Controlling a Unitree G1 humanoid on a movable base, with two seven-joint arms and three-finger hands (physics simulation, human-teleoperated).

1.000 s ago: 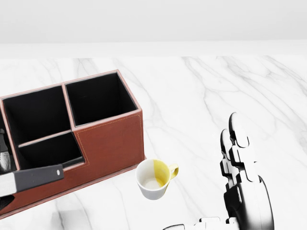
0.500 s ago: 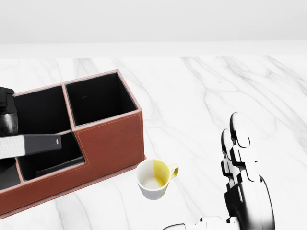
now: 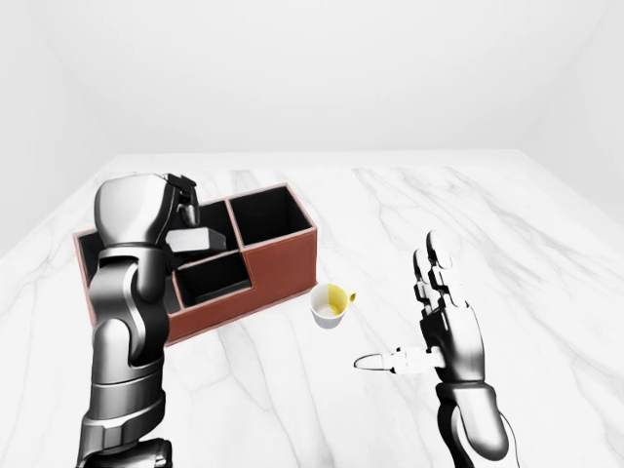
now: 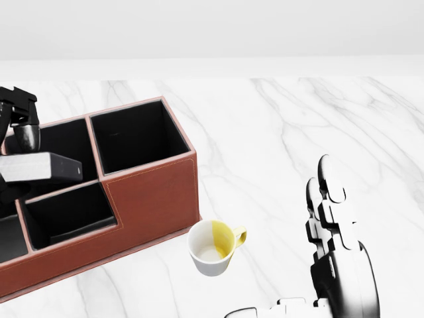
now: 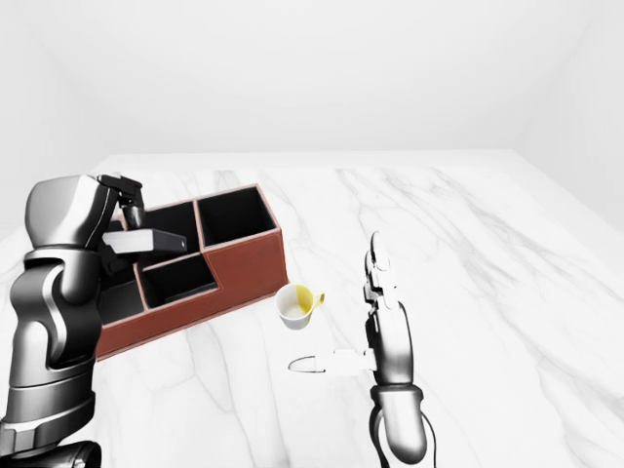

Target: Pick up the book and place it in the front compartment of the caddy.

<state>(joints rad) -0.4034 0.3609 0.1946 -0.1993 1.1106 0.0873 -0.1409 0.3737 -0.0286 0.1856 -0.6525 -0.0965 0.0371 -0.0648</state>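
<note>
A red-brown caddy with black compartments stands at the left of the head view. My left hand is shut on a grey book with a dark end and holds it level above the caddy's left side. The book hangs over the divider between the low compartment and the upper-left one. My right hand stands open and upright at the lower right, apart from everything, with its thumb pointing left.
A white mug with a yellow inside and handle stands on the marble table just right of the caddy's lower corner. White walls rise beyond the table's far edge.
My left hand has carried the book up the head view, from the caddy's lower edge to above its left compartments. The right hand, mug and caddy have stayed put.
</note>
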